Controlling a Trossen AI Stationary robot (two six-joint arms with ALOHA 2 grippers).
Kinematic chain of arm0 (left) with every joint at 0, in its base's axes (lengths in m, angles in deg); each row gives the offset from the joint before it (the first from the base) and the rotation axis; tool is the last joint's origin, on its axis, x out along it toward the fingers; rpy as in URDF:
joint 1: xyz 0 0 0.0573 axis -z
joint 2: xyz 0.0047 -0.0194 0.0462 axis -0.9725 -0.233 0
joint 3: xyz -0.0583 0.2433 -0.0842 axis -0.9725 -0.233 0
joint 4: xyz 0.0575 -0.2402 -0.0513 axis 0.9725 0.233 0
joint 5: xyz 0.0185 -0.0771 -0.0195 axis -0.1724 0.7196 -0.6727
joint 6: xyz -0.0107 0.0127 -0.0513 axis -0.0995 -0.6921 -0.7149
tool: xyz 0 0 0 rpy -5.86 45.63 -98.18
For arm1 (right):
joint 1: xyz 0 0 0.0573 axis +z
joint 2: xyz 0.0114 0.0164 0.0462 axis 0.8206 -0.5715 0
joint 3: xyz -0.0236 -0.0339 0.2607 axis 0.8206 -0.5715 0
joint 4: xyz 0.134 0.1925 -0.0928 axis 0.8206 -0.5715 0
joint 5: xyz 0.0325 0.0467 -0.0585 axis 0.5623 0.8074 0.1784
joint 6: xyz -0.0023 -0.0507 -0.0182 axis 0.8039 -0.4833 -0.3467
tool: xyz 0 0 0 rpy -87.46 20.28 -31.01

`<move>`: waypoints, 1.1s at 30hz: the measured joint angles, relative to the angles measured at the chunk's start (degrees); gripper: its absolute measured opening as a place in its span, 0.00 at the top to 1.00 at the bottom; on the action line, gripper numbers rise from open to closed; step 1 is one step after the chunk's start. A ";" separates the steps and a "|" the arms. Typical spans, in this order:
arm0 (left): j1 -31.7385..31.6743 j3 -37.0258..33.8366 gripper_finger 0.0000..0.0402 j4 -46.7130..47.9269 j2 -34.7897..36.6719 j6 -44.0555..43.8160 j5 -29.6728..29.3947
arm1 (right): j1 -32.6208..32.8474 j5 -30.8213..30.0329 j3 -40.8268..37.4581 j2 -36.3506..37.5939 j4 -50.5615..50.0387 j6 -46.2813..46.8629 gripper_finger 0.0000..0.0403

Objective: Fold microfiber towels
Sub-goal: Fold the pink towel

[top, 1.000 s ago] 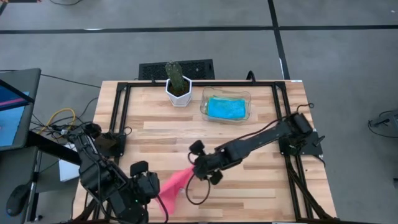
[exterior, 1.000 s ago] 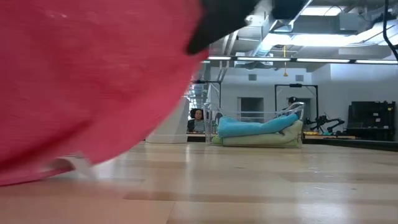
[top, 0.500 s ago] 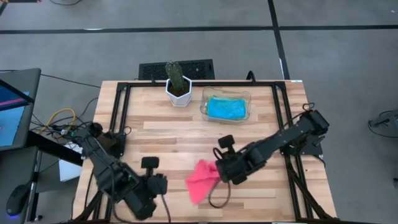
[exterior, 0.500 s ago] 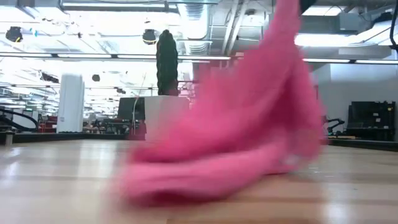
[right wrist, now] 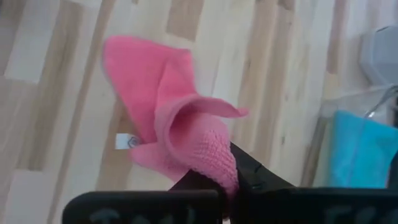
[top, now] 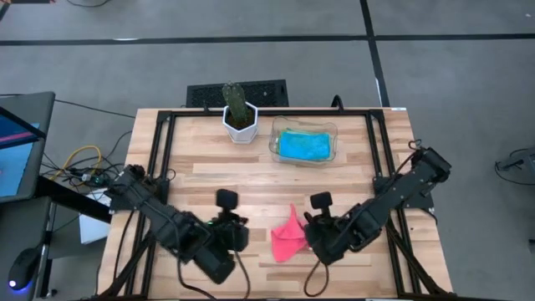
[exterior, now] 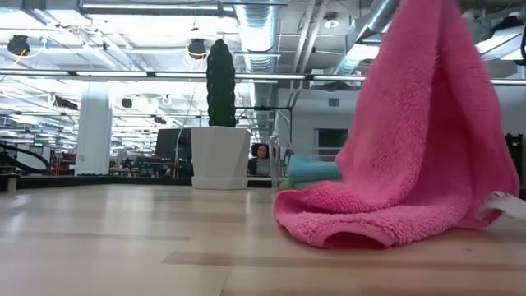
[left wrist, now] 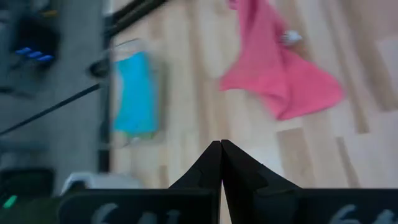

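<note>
My right fingers [top: 311, 237] are pinching one corner of the pink towel [top: 287, 237] and hold it up, so the cloth hangs from them and its lower part lies in a heap on the desk [top: 209, 180]. From this pinch the towel runs away toward my left side, and its long axis goes from the raised corner down to the loose fold on the wood. A small white tag [right wrist: 127, 142] shows at its edge. In the low view the towel [exterior: 411, 148] stands like a tent, with the bottom touching the desk.

My left fingers [top: 236, 237] are pressed together and hold nothing. They are near the towel on its other side, apart from it, so the free edge lies between my two arms. I judge that the left arm is the one to take the free corner, because the right one is already busy.

Behind, well apart, stands the clear tray [top: 328, 131] with a blue towel [top: 303, 145] inside, and beside it the white pot [top: 241, 125] with a cactus [top: 235, 100]. Nothing stands between my fingers and the pink cloth. The risk I see is that the heap hides which corner is free.
</note>
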 joint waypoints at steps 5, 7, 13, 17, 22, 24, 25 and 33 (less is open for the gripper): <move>-5.96 0.02 1.00 -8.07 -5.35 11.96 13.47 | 2.47 -0.07 -0.04 -0.94 0.77 2.70 0.93; -8.32 0.01 1.00 -8.83 -7.70 15.18 17.74 | 3.16 -0.21 0.09 -0.70 1.05 4.23 0.92; -14.72 -0.07 0.98 -15.48 -14.59 22.87 30.17 | 7.06 -0.22 0.07 -0.81 0.15 9.41 0.95; -17.30 -0.02 0.95 -25.80 -15.95 27.20 35.27 | 10.37 -0.21 0.07 -0.81 -1.27 15.71 0.94; -19.81 -3.40 0.95 -40.12 -16.25 30.96 47.27 | 15.11 -0.27 0.07 -0.81 -1.95 24.79 0.91; -20.60 -8.99 0.95 -50.98 -16.23 30.62 52.98 | 17.09 -0.28 0.07 -0.81 -1.91 27.99 0.92; -20.89 -12.16 0.95 -54.80 -16.31 29.62 53.60 | 17.88 -0.37 0.07 -0.81 -1.86 29.46 0.93; -20.75 -38.67 0.95 -72.67 -8.47 21.65 48.56 | 22.83 -2.55 -0.90 -0.81 -2.25 34.84 0.94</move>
